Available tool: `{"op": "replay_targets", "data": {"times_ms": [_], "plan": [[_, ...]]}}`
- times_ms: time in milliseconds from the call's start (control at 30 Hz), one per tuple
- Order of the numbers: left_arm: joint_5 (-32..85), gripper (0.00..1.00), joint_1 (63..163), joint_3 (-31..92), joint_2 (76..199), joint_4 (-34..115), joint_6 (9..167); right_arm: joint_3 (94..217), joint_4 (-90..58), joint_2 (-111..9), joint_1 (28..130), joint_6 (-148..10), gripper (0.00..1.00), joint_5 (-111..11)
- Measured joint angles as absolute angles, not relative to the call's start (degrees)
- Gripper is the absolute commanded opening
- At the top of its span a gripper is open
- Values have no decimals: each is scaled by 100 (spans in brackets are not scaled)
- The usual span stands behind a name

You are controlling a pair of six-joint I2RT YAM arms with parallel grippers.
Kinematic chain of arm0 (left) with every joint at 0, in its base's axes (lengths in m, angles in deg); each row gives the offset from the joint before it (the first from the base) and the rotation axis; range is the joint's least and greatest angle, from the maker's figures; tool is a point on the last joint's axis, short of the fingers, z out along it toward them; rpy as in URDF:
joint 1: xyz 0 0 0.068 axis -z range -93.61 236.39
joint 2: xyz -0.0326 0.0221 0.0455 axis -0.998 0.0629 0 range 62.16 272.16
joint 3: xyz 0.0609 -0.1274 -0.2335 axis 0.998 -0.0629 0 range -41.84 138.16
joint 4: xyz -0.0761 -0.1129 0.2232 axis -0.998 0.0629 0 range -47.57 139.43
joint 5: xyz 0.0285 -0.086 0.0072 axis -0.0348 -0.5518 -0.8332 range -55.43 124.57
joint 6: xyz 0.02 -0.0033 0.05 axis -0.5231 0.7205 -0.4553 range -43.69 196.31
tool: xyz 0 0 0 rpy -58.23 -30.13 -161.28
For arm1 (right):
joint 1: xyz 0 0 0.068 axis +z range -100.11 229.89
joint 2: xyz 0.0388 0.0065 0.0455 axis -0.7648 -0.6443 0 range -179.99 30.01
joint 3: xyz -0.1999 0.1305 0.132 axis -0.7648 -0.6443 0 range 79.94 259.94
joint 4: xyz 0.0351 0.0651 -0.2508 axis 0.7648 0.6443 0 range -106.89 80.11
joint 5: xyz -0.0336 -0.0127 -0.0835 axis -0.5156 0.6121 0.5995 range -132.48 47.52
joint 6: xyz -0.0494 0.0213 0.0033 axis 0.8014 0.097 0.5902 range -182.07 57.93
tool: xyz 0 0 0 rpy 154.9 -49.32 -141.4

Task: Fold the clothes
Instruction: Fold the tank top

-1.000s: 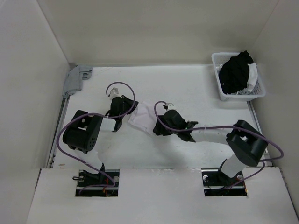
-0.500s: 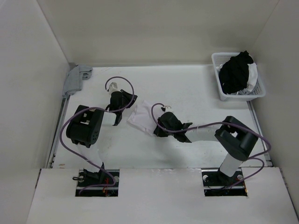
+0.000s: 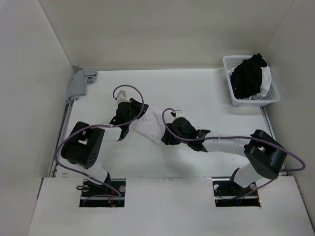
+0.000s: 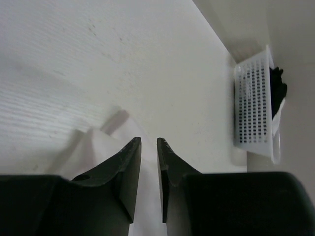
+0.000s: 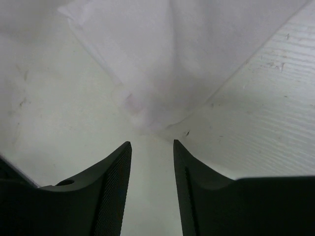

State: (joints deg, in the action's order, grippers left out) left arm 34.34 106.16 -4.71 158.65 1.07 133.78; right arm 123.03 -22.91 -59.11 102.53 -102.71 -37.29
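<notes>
The clothes (image 3: pixel 150 125), a plain white garment, lie crumpled on the white table (image 3: pixel 206 101) between my two arms. At its left edge is my left gripper (image 3: pixel 131 114). In the left wrist view this gripper (image 4: pixel 149 142) has its jaws a narrow gap apart, with white fabric (image 4: pixel 96 147) beneath and showing through the gap. My right gripper (image 3: pixel 166 133) sits at the garment's right edge. The right wrist view shows the right gripper (image 5: pixel 151 143) open, nothing between its fingers, and a corner of the clothes (image 5: pixel 162 73) just beyond the tips.
A white basket (image 3: pixel 236 101) at the back right holds a black garment bundle (image 3: pixel 248 73); the basket (image 4: pixel 256 103) also shows in the left wrist view. A small grey cloth (image 3: pixel 81 82) lies in the back left corner. White walls enclose the table.
The left arm's elbow has dropped toward the near left and its gripper came up a little at the garment's edge. The right arm's elbow swung out to the right; its gripper stays at the garment.
</notes>
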Motion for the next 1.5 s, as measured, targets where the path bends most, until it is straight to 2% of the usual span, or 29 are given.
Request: {"op": "replay_targets", "data": {"times_ms": [100, 133, 233, 367, 533, 733, 867, 933, 967, 1200, 1400, 1500], "plan": [[3550, 26, 10935, -994, 15297, 102, 13269, 12574, -1963, -5662, 10209, -10026, 14, -3720], [3613, 26, 11001, -1175, 15161, 107, 13236, 12749, -1889, -5667, 10177, -9952, 10, -3742], [3921, 29, 11056, -1708, 14943, 139, 13201, 13402, -1839, -5911, 9969, -9755, 8, -3882], [4300, 32, 11082, -2148, 14801, 343, 13182, 14532, -1885, -6746, 9558, -9530, 15, -4249], [4470, 34, 11038, -2336, 14617, 382, 13136, 15964, -1769, -8062, 9256, -9231, 34, -4802], [4337, 29, 10968, -2334, 14906, 209, 13085, 17304, -1352, -9336, 9224, -8942, 47, -5045], [4142, 20, 10968, -2299, 15118, -20, 13072, 17798, -1059, -9843, 9210, -8850, 50, -5021], [4068, 18, 10968, -2301, 15164, -73, 13072, 17951, -910, -10012, 9195, -8796, 46, -4947], [4022, 18, 10970, -2301, 15175, -86, 13070, 17988, -860, -10066, 9193, -8765, 49, -4905], [3784, 5, 10968, -2301, 15297, -171, 13048, 17935, -663, -10018, 9186, -8619, 49, -4444], [3578, 4, 10970, -2327, 15249, -84, 13042, 17717, -493, -9561, 9182, -8555, 53, -4055], [3532, 5, 11001, -2469, 14941, 174, 13029, 17785, -324, -9505, 9149, -8437, 50, -3985]]}}
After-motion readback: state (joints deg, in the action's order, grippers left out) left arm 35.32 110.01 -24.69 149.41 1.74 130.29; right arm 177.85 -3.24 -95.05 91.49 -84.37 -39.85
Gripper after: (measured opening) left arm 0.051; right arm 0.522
